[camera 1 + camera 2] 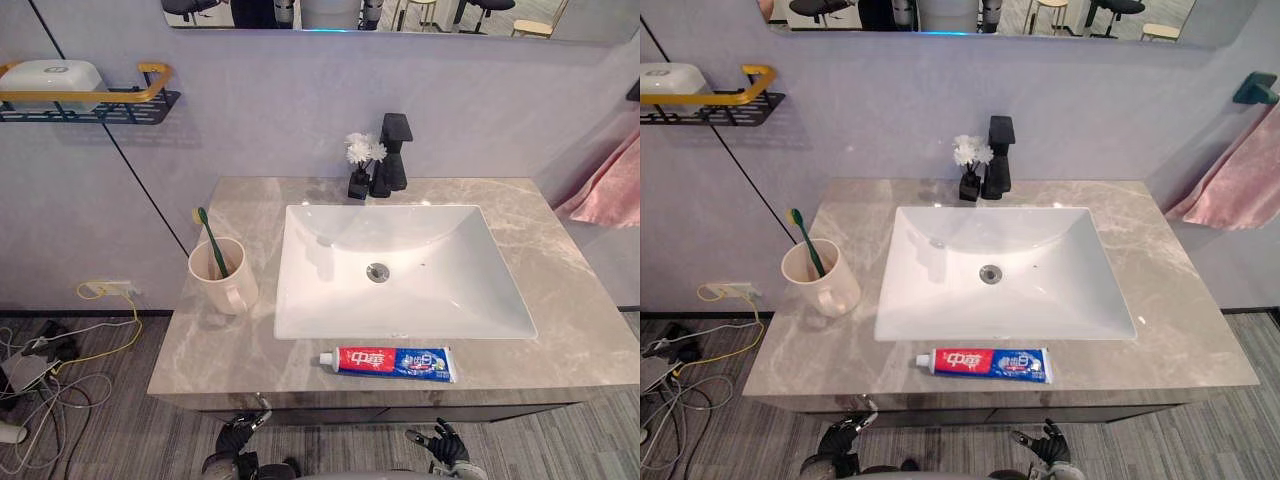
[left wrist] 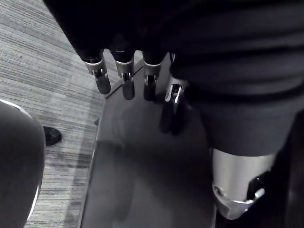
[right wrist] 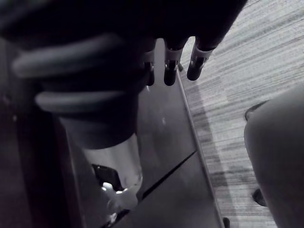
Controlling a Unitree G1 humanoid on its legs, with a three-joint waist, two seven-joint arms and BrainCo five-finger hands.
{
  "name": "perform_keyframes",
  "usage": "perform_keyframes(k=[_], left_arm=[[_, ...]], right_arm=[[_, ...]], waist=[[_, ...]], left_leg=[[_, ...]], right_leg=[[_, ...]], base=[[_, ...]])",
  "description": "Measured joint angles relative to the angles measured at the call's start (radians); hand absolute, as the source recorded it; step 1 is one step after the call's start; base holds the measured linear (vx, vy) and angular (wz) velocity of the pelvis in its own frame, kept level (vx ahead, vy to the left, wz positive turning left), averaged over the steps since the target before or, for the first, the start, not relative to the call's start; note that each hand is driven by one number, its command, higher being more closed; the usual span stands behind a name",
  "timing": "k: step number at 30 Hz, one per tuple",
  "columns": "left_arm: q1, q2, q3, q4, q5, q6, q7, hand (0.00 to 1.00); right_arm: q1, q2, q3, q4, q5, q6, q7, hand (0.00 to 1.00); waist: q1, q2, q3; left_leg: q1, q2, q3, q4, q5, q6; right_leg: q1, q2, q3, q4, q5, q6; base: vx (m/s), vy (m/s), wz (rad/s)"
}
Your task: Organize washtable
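Observation:
A red, white and blue toothpaste tube (image 1: 387, 362) lies flat on the marble countertop (image 1: 215, 340), along its front edge below the white sink (image 1: 400, 270). A cream mug (image 1: 224, 277) stands at the left of the sink with a green toothbrush (image 1: 211, 243) upright in it. My left hand (image 1: 238, 438) hangs low in front of the cabinet, fingers relaxed and holding nothing. My right hand (image 1: 446, 445) hangs the same way at the lower right, its dark-tipped fingers (image 3: 169, 71) straight above the floor.
A black faucet (image 1: 392, 155) and a small black vase of white flowers (image 1: 361, 165) stand behind the sink. A wall shelf (image 1: 90, 100) with a white soap box hangs at upper left. A pink towel (image 1: 610, 190) hangs at right. Cables lie on the floor (image 1: 60, 380) at left.

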State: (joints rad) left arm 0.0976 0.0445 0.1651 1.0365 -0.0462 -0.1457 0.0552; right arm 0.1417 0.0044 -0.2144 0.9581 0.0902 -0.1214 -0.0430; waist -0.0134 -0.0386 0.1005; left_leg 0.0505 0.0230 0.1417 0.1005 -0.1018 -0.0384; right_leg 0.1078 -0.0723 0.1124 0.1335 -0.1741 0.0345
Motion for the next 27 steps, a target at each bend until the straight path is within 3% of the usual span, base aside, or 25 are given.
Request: perform_keyframes(k=[5,9,10,18,27], left_arm=[[-0.001,-0.001,-0.010,0.013,0.000,-0.004,-0.002,0.00],[0.000,0.002,-0.043,0.015,0.000,-0.016,-0.007,0.00],[0.008,0.028,-0.074,0.016,0.003,-0.011,-0.009,0.00],[0.008,0.028,-0.074,0.016,0.003,-0.012,-0.008,0.00],[0.009,0.027,-0.075,0.021,0.000,-0.016,0.007,0.00]], right_arm=[[-0.003,-0.005,-0.023,0.011,0.009,0.000,-0.002,0.00],[-0.018,-0.020,-0.024,0.044,0.017,0.001,-0.002,0.00],[0.003,-0.068,-0.020,0.077,-0.005,0.013,-0.018,0.00],[0.013,-0.068,-0.025,0.080,0.003,0.013,-0.016,0.00],[0.045,-0.055,-0.133,0.123,0.122,0.013,0.001,0.00]], waist=[[0.000,0.009,0.001],[0.000,0.014,0.000],[-0.003,0.023,-0.005],[-0.002,0.022,-0.005],[0.002,0.013,0.003]], left_leg=[[0.036,-0.002,0.001,-0.047,0.026,0.009],[0.070,-0.005,-0.003,-0.131,0.082,0.004],[0.103,-0.026,-0.030,-0.187,0.107,0.010],[0.103,-0.026,-0.033,-0.187,0.108,0.010],[0.127,-0.021,-0.067,-0.163,0.109,0.008]], right_leg=[[0.010,0.001,0.003,-0.009,0.000,0.000],[0.009,0.002,0.001,-0.021,-0.001,0.002],[0.025,-0.002,-0.004,-0.034,-0.009,0.022],[0.028,-0.002,-0.013,-0.033,-0.009,0.022],[0.081,-0.003,-0.060,-0.030,-0.009,0.022]], base=[[-0.04,-0.008,-0.04],[-0.07,-0.038,-0.01],[0.00,0.000,0.00],[0.00,0.000,0.01],[-0.04,-0.033,0.12]])
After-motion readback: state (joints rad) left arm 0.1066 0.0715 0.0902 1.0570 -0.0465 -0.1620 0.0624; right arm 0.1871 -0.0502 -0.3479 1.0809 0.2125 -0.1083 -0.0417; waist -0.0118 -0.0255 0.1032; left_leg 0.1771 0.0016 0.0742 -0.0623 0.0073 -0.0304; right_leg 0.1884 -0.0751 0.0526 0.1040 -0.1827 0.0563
